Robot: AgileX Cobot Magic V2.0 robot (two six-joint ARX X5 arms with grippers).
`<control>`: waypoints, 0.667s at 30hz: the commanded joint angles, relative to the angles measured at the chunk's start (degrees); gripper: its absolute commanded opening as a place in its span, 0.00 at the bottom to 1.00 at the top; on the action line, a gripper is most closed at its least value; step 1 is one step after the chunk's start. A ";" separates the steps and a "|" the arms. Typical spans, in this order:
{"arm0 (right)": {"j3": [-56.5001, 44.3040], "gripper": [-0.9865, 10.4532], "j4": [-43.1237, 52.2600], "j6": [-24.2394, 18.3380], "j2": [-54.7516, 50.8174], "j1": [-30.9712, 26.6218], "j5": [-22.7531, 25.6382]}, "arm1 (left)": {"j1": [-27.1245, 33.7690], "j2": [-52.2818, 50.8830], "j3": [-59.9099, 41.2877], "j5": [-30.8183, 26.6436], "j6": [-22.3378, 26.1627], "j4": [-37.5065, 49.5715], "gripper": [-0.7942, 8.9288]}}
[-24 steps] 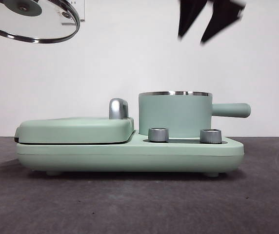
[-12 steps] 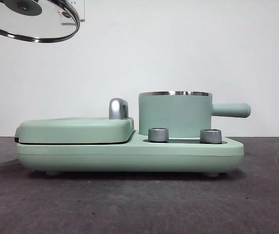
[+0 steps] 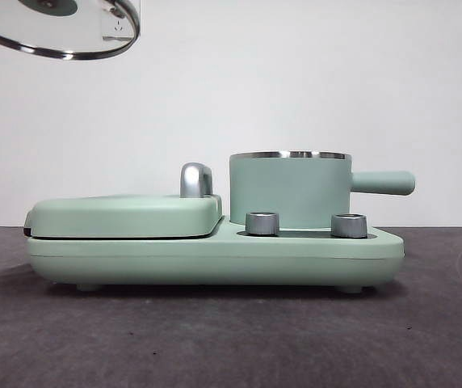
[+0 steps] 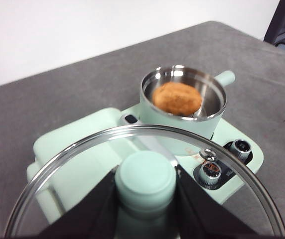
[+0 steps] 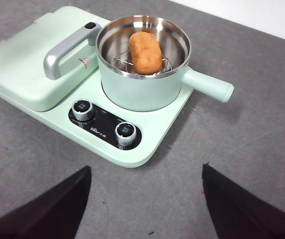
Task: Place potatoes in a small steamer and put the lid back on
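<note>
Mint-green enamel covers the small steamer (image 5: 140,84), which stands on the right half of a matching cooker base (image 5: 147,144) on the grey surface (image 5: 242,149), its straight handle (image 5: 208,85) pointing right in the front view. Inside it, the orange-brown potato (image 5: 145,52) lies on a wire rack just below the steel rim, and the pot is uncovered. On the left half of the base sits the flat griddle cover (image 5: 28,69) with its silver handle (image 5: 65,50), and two knobs (image 5: 83,109) are set in the near edge below the pot.

The left pincer (image 4: 145,194) has its two black jaws closed against the mint-green knob of the glass lid (image 4: 82,159) and holds it high in the air, up and to the left of the steamer and well apart from it.

The right pincer (image 5: 146,199) hangs above the surface near the base, its jaws spread wide and holding nothing.
</note>
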 commanded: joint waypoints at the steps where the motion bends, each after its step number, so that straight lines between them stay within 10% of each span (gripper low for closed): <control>1: -0.22 0.39 0.55 2.10 -1.64 0.20 0.00 | -1.27 0.02 0.96 0.63 0.28 3.78 0.10; 20: -0.24 0.39 0.48 2.75 -2.14 0.20 -0.11 | -12.85 18.78 4.28 -3.65 -2.71 30.51 0.10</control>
